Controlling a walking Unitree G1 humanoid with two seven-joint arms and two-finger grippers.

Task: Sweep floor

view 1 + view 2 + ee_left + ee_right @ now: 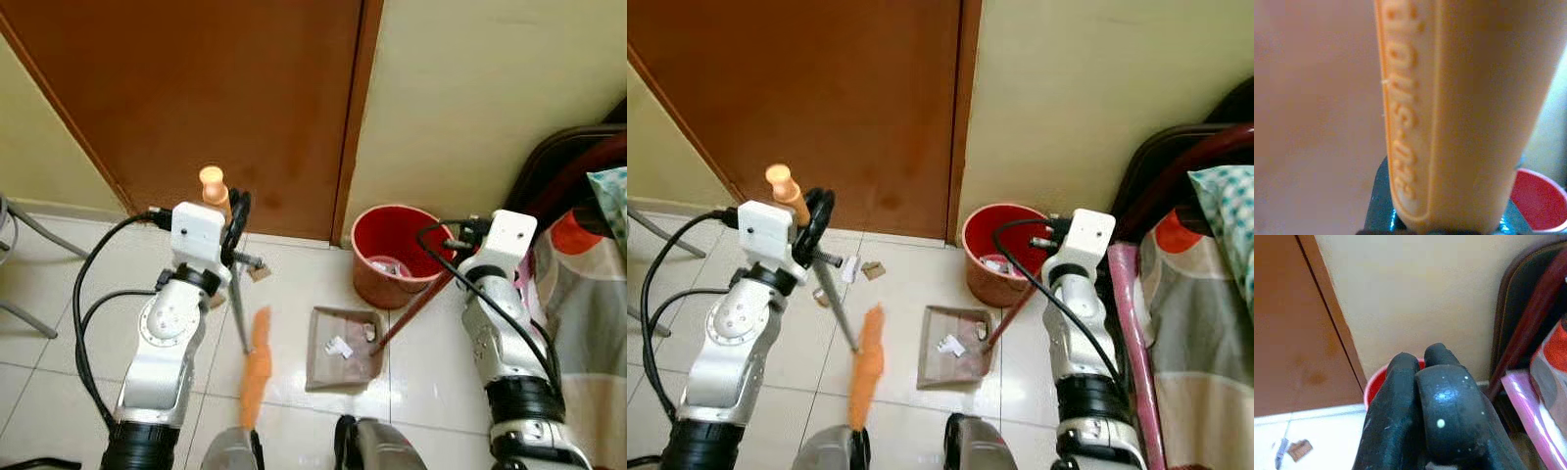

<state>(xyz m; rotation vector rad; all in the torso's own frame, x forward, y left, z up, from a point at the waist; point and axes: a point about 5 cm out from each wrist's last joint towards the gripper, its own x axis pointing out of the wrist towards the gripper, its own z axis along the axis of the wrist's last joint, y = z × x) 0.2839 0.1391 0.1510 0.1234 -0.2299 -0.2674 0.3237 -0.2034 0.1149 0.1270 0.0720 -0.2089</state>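
1. Nearest you, the broom's orange bristle head (257, 367) is down at the white tiled floor (294, 284) just to the pan's left, its blurred tip pointing back toward the robot's body.
2. Your dustpan sits flat on the tiles between the two arms, with a few white paper scraps (339, 346) on it; its dark reddish handle (416, 305) slants up from the pan's right edge to your right gripper (460, 238).
3. Your right gripper is clenched on that handle just above and to the right of the pan; the right wrist view shows its two black fingers (1444, 396) pressed together.
4. Left of the pan, your left gripper (238, 227) is clamped round the broom (240, 304) near its orange top grip (214, 186), and the grey shaft runs down from it toward the bristles. The left wrist view has that orange grip (1459, 112) right up against the lens.
5. Just beyond the pan's far right corner stands the red bucket (397, 255) with litter inside, close to your right gripper.
6. More scraps (862, 267) lie on the tiles beyond the pan to its left, short of the brown door (216, 98).
7. Farthest back, the cream wall (470, 88) rises behind the bucket.
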